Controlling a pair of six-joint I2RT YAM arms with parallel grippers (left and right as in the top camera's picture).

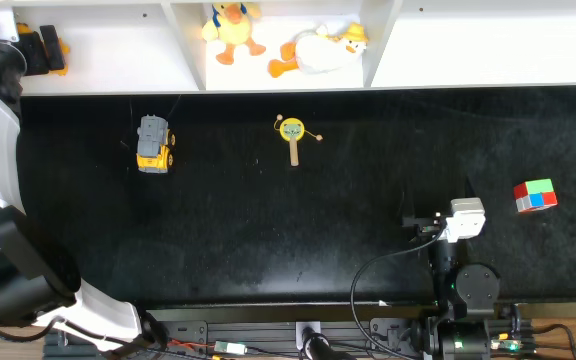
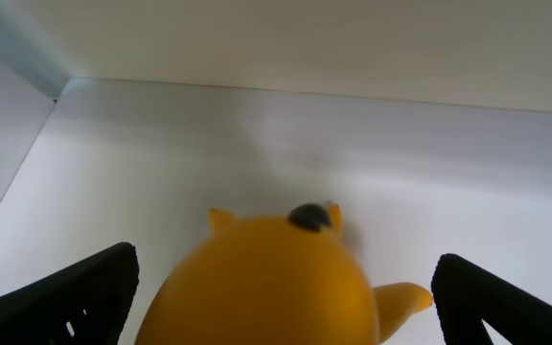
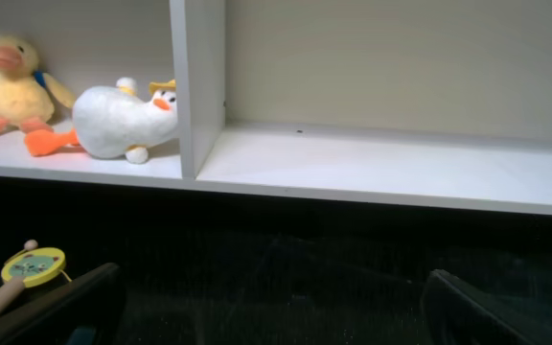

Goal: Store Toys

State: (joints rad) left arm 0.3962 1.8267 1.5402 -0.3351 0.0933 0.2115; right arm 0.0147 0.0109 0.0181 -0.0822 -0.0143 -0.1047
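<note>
Your left gripper [image 2: 287, 261] sat inside an end compartment of the white shelf [image 2: 257, 134], its 2 fingers spread wide. The yellow toy [image 2: 266, 287] lay directly between them and filled most of the gap. I could not tell whether either finger [image 2: 84, 297] touched it. A small yellow nub stuck out of the toy towards 1 finger, with almost no daylight showing between them.

That nub was the main risk, in my judgement. If you backed out crooked, the nearer finger could have hooked it and dragged the toy back off the shelf. A lift before retreating could have knocked the toy over.

Your right gripper [image 3: 274, 276] hung well above the black mat, fingers apart and holding nothing. The rattle drum [image 3: 27, 270] lay ahead of 1 finger and off to its outer side. The toy truck [image 1: 154, 143] and the colour cube [image 1: 535, 195] also waited on the mat, so I judged 3 toys unstored. The truck lay near the shelf front on the left arm's side, so a careless retreat could have clipped it.
</note>
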